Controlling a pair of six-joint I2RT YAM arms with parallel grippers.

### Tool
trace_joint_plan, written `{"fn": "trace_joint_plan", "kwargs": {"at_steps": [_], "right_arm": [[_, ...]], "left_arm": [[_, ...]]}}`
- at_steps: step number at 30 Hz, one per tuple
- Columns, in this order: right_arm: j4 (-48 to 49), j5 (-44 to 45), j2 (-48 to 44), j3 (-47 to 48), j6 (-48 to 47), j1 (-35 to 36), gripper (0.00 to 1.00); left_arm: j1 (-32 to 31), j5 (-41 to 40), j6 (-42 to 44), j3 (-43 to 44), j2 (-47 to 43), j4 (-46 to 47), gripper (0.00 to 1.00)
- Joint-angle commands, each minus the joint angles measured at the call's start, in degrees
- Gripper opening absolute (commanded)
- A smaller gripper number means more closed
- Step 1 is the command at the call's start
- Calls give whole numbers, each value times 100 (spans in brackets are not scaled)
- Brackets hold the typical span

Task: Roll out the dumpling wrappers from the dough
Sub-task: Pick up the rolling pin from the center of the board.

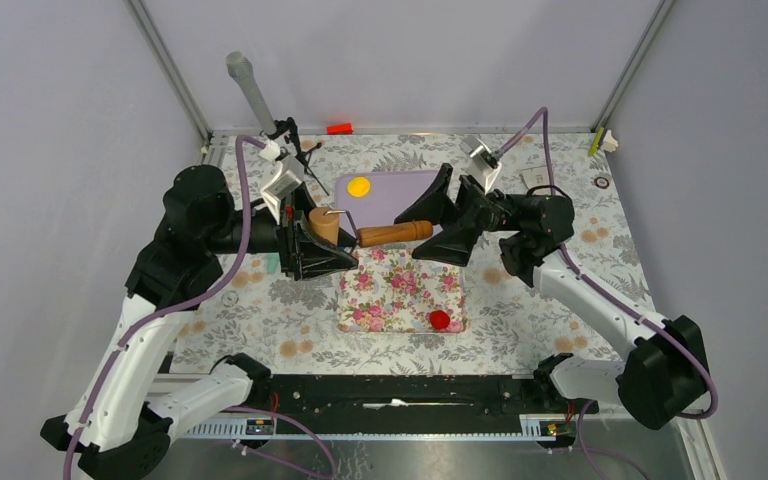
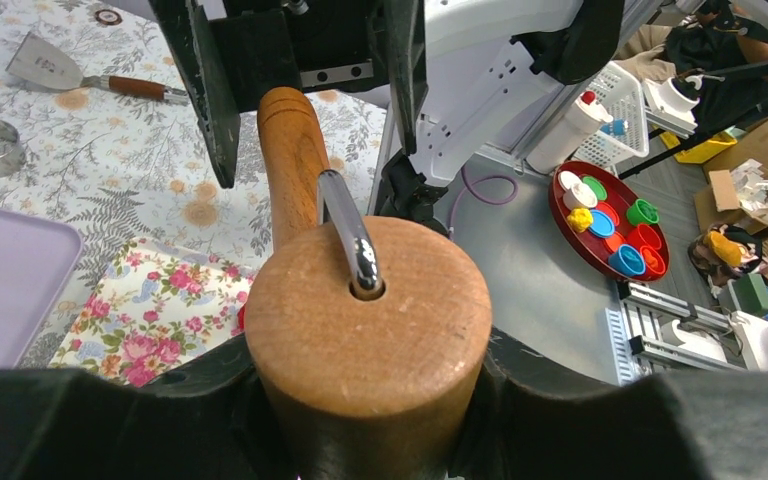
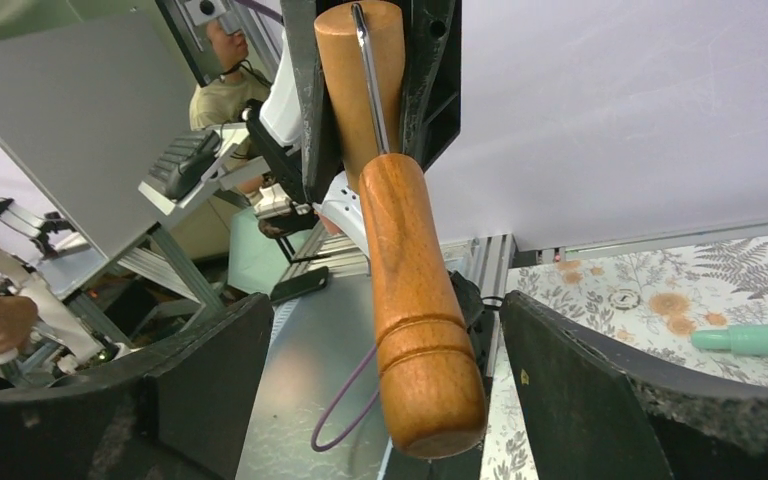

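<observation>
The roller [image 1: 380,234] hangs in the air over the far edge of the mat [image 1: 400,295]. The left gripper [image 1: 322,238] is clamped on its drum [image 2: 365,330]. The right gripper [image 3: 400,390] stands wide apart around the handle [image 3: 405,290], touching neither side. This looks like a handover. The right gripper should close squarely on the handle's middle before the left gripper lets go, or the drum may swing down. The dough [image 1: 439,320], a red ball, sits by the mat's near right corner, well apart from the roller, and a yellow wrapper [image 1: 359,187] lies on the tray [image 1: 410,185]
</observation>
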Motion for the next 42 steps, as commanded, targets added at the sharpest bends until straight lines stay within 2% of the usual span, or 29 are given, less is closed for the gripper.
{"fn": "trace_joint_plan", "kwargs": {"at_steps": [1,4,11,16,21,27,30,32,36,42], "right_arm": [[1280,208,181,82,880,64,90],[1952,198,367,136,1555,108,86],[2218,330,751,242,1782,435,73],[2682,342,939,365,2170,504,69],[2697,369,947,423,2137,542,66],[2474,295,905,438,1931,546,62],[2076,144,836,439,1637,543,66],[1458,60,654,417,1148,546,72],[292,212,267,341,159,543,78],[395,161,221,397,256,543,77]], "left_arm": [[12,328,-174,50,-22,811,0],[12,353,-175,49,5,815,0],[12,196,-214,28,2,786,0],[12,213,-187,109,105,541,0],[12,296,-98,435,391,-74,0],[27,357,-157,610,577,-299,0],[85,360,-113,733,615,-452,0],[166,377,-70,828,627,-522,0],[233,394,-56,821,596,-543,0],[252,332,-176,684,495,-414,0]]}}
